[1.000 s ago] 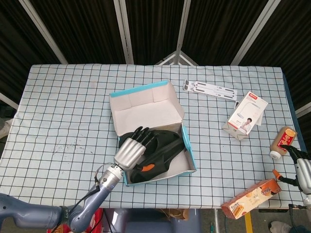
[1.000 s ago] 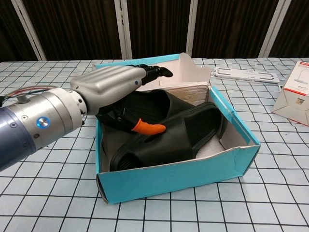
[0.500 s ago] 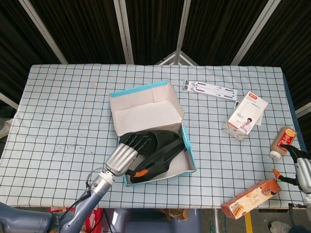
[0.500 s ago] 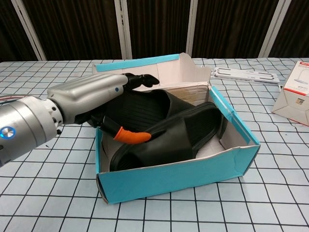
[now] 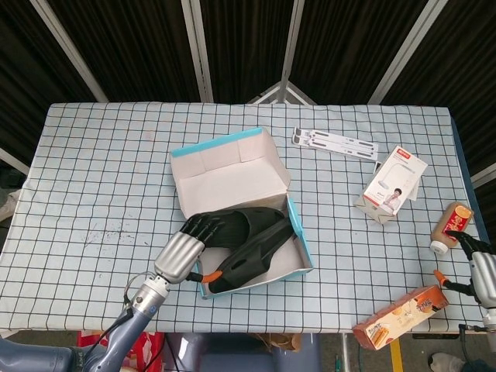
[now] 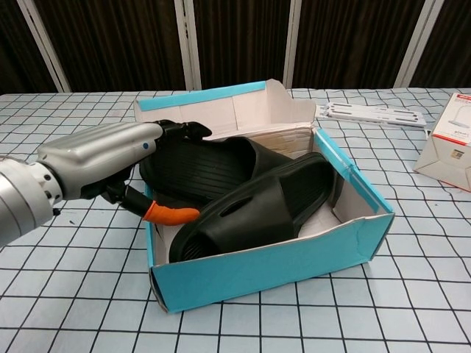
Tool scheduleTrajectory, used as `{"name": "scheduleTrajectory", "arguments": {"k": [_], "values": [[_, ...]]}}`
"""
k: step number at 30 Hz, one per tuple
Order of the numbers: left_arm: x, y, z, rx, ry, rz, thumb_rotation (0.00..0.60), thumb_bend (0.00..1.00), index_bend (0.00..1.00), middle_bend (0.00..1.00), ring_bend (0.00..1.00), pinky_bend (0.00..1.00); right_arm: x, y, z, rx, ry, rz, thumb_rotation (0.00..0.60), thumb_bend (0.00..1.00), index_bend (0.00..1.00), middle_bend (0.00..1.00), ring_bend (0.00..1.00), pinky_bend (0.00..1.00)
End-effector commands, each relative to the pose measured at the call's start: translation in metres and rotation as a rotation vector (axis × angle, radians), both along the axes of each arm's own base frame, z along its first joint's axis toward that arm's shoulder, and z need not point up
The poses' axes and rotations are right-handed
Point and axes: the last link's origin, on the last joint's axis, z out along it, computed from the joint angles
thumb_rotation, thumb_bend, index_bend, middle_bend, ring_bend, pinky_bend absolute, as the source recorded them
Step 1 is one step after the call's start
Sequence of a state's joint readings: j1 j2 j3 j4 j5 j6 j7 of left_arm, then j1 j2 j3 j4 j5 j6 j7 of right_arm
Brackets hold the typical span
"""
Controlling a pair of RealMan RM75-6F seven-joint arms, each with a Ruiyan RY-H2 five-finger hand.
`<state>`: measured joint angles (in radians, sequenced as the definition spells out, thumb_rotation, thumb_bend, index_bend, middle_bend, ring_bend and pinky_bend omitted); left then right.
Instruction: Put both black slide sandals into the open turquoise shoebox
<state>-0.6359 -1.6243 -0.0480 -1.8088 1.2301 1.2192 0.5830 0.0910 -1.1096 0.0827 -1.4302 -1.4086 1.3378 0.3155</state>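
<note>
From the head view, both black rubber slide sandals lie inside the open turquoise cardboard shoebox. My left hand sits at its left wall, fingers loosely spread. My right hand: beside the bottle, holding nothing.

Chest view: my left fingertips rest on the rear sandal, holding nothing.

Table under a white cloth with a black grid, filling the middle of the head view and running to the far edge in the chest view. Dark ribbed wall panels standing behind, divided by pale slanting metal struts. Even light falling from above, casting only soft shadows. Cluttered floor showing below the near edge.
</note>
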Motion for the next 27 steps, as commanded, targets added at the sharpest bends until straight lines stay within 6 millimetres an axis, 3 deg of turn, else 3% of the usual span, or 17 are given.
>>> {"name": "scheduleTrajectory", "arguments": {"k": [1,8,16,23,27], "values": [[0.001,0.002,0.002,0.009,-0.015,0.001,0.356,0.31,0.00,0.07,0.00,0.07,0.000,0.000,0.000,0.001,0.002,0.000,0.600,0.23,0.24,0.25,0.26,0.21],[-0.001,0.001,0.004,0.026,-0.008,-0.010,0.357,0.31,0.00,0.07,0.00,0.08,0.000,0.000,0.000,-0.002,0.001,-0.003,0.600,0.23,0.24,0.25,0.26,0.21],[-0.010,0.001,-0.001,0.038,0.037,0.009,0.359,0.31,0.01,0.18,0.05,0.17,0.001,0.001,0.001,-0.003,-0.002,0.000,0.600,0.23,0.24,0.25,0.26,0.21],[-0.004,0.005,-0.008,0.011,0.026,-0.002,0.371,0.31,0.04,0.24,0.10,0.21,0.001,0.001,0.001,0.002,0.003,-0.002,0.600,0.23,0.24,0.25,0.26,0.21],[-0.002,0.005,-0.011,0.003,0.045,-0.013,0.387,0.31,0.09,0.33,0.17,0.27,0.001,0.001,0.000,0.002,0.001,-0.002,0.600,0.23,0.24,0.25,0.26,0.21]]}}
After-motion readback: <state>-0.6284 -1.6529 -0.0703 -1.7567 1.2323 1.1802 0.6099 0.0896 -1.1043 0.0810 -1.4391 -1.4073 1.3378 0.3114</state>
